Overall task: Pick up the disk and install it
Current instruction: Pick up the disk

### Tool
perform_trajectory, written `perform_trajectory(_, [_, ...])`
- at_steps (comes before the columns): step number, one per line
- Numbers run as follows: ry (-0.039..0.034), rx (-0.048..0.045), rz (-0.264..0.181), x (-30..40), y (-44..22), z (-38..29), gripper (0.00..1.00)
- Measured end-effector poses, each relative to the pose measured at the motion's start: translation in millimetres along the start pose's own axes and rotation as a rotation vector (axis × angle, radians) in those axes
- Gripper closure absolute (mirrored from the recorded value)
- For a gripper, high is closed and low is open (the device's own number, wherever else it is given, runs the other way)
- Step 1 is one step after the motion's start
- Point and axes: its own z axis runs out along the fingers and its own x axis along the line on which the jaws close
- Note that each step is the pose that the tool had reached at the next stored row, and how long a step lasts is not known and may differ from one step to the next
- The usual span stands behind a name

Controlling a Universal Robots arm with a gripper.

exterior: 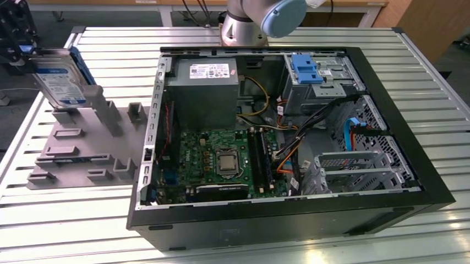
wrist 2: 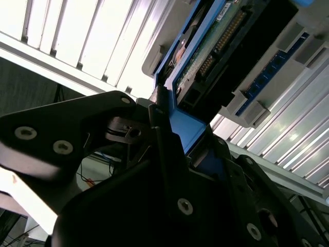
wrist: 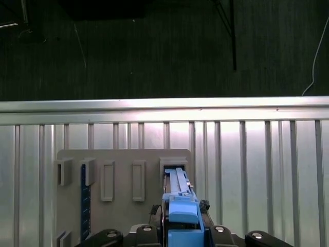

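Pinched hard by the gripper: the disk, jaws pressed together on its blue carrier frame at the top far corner. Held upright on edge at the exterior view's far left, label side turned toward the near right. Poised over the far end of the grey fixture, lower edge right at one of the upright posts. Can't tell whether clear of the slot or touching it.

In the second wrist view, black fingers flanking the blue frame, w/ the drive's green circuit-board side beyond. In the first wrist view, looking down along the drive's edge to an open slot of the fixture just below, w/ slatted metal table all round.

Well apart to the exterior view's right — open PC case lying on its side, approx. mid-table. Inside: grey power-supply box far, toward the exterior view's left; motherboard nearer, below it; blue bracket in the far cage toward the exterior view's right. Behind the case's far wall — arm base.
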Motion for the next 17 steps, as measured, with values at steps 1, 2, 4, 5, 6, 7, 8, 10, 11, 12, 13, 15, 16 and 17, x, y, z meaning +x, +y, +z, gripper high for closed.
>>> perform_trajectory(1, [0.0,-0.0001,0.0,0.0,0.0,-1.0,0.64])
perform_trajectory(2, [0.0,-0.0001,0.0,0.0,0.0,-1.8,0.64])
perform_trajectory(4, [0.0,0.0,0.0,0.0,0.1,-3.5,0.64])
perform_trajectory(5, [0.0,0.0,0.0,0.0,0.1,-4.8,0.64])
perform_trajectory(6, [0.0,0.0,0.0,0.0,0.1,-6.5,0.64])
perform_trajectory(7, [0.0,-0.0001,0.0,0.0,0.1,-8.3,0.64])
perform_trajectory(8, [0.0,-0.0001,0.0,-0.1,0.2,-9.9,0.64])
perform_trajectory(10, [0.0,-0.0001,0.0,-0.1,0.2,-13.0,0.64])
perform_trajectory(11, [0.0,0.0,0.0,-0.1,0.2,-14.5,0.64])
perform_trajectory(12, [0.0,-0.0001,0.0,-0.1,0.3,-15.8,0.64])
perform_trajectory(13, [0.0,-0.0001,0.0,-0.1,0.3,-17.1,0.64])
perform_trajectory(15, [0.0,-0.0001,0.0,-0.1,0.4,-19.9,0.64])
perform_trajectory(16, [0.0,-0.0001,0.0,-0.1,0.4,-21.2,0.64])
perform_trajectory(17, [0.0,-0.0001,0.0,-0.1,0.4,-22.5,0.64])
